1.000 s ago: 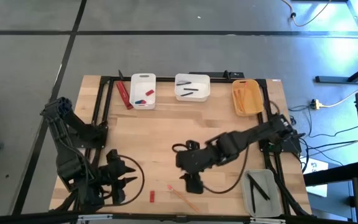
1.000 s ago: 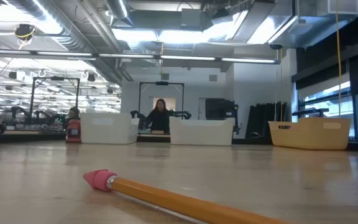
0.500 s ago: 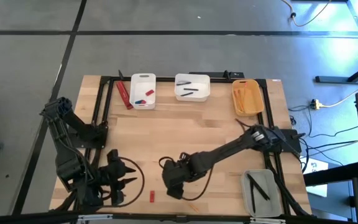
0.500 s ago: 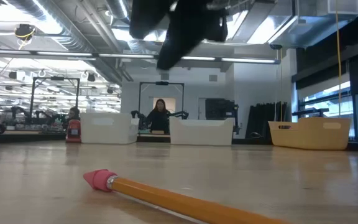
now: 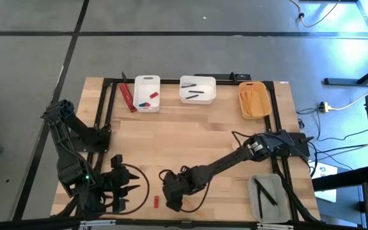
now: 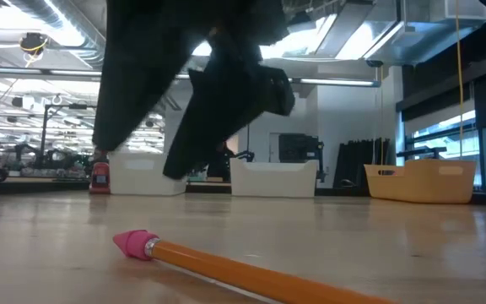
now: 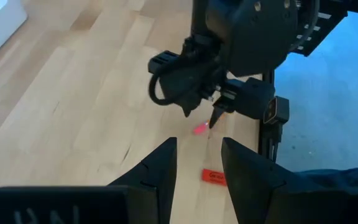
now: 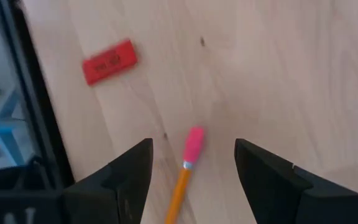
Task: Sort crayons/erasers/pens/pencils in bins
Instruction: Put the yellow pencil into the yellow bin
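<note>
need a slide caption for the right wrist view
Open right claw poised over a pencil on the table, red eraser nearby.

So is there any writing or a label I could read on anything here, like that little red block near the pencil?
Red block: dark print on its top face, too blurred to read.
Small tag on the right arm: marks too small to read.
White tubs, yellow tub, pencil: no writing visible.
Nothing here can be read.

No readable text anywhere. Flat red rectangular eraser (image 8: pixel 109 61), off to one side beyond the open jaws, carries dark print. Too blurred to read.
</note>
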